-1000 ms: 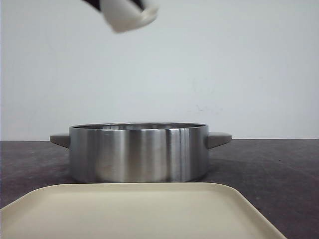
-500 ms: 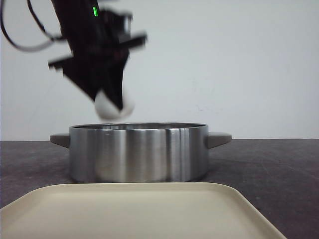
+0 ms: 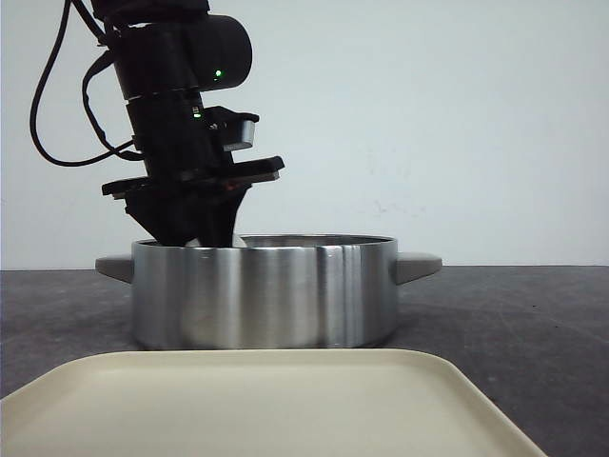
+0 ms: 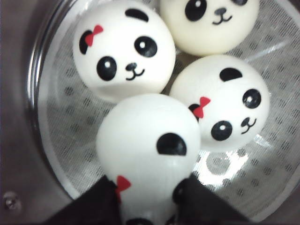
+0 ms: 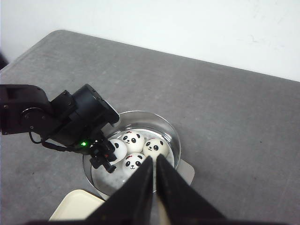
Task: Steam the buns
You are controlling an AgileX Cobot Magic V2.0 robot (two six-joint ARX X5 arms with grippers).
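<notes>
Your left arm [image 3: 176,86] leans steeply down into the steel pot [image 3: 265,290] on the grey worktop [image 5: 225,103], its left tool [image 4: 149,199] clamped on a bun [image 4: 147,150] beside three buns [image 5: 140,149] inside; your right tool [image 5: 153,176] hangs high, fingers nearly together, empty.

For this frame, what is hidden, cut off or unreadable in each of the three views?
- Front view: the steel pot's wall hides the white panda buns and the left gripper's tips.
- Left wrist view: the held bun's face is cut off by the frame edge and black fingers.
- Right wrist view: the right gripper covers part of the pot; the beige tray is cropped.
</notes>
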